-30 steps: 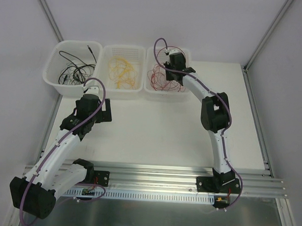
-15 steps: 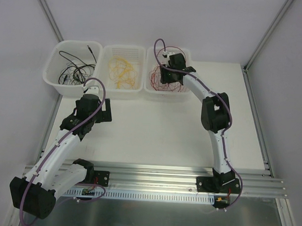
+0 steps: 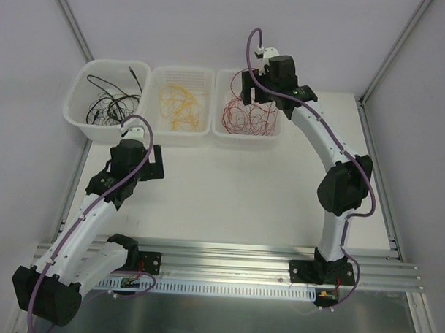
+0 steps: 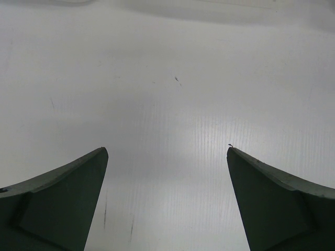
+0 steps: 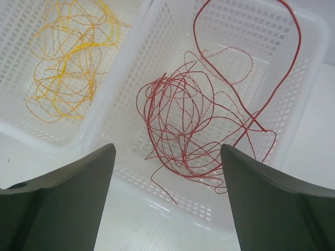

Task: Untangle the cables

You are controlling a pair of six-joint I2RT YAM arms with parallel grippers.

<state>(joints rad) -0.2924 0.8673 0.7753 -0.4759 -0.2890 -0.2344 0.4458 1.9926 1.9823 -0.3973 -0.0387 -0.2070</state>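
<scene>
White worktop [image 3: 229, 189], plain walls. Tangled thin red wires [image 5: 180, 120] lie in right white perforated plastic basket [image 5: 235, 26], at 12 o'clock of right fingers [image 5: 68, 209], which hover above, spread, empty. Left fingers [image 4: 57, 204] spread over worktop, well apart at 8 o'clock. Right arm nearer.

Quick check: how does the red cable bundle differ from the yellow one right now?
The red cables lie in the right basket, the yellow cables in the middle basket. The red cables throw one tall, thicker loop clear of their pile; the yellow cables form a flatter tangle. The open right tool hovers over the red cables, not the yellow cables. Both are loose curly tangles in white perforated baskets.
</scene>
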